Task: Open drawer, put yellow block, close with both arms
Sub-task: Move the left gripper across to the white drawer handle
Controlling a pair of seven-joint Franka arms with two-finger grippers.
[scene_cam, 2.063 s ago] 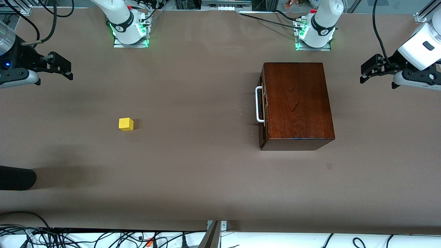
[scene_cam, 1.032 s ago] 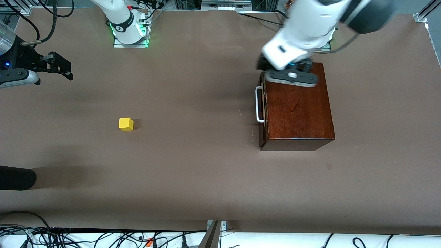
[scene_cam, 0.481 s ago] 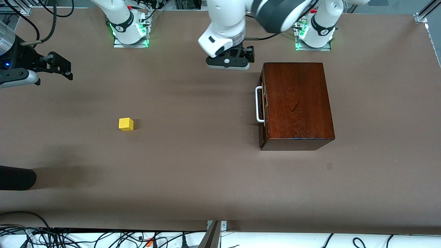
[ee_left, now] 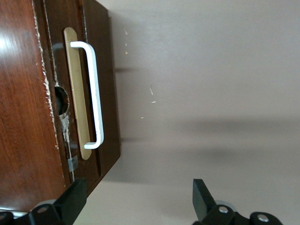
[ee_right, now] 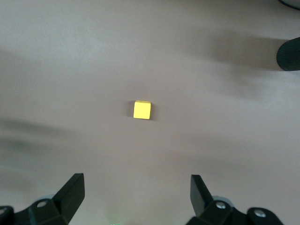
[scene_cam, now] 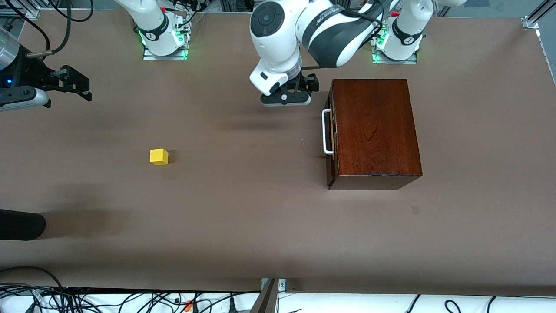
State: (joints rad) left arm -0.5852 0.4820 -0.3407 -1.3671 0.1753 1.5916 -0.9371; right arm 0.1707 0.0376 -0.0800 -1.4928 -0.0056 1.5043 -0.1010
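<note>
Drawer (scene_cam: 332, 132) is shut flush in the dark reddish-brown box, right of center in the front view, white U-handle (scene_cam: 325, 132) facing frame-left. Yellow block (scene_cam: 159, 156) is a tiny cube sitting flat, left of center, well apart from it.

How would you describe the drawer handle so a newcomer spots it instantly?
Find the dark reddish-brown wooden box toward the left arm's end of the table. On its side facing the yellow block sits the handle, a white U-shaped bar, the only pale fitting there.

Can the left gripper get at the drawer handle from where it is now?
Probably yes. The left gripper is open over bare table beside the wooden box, and nothing lies between it and the drawer's white handle.
</note>
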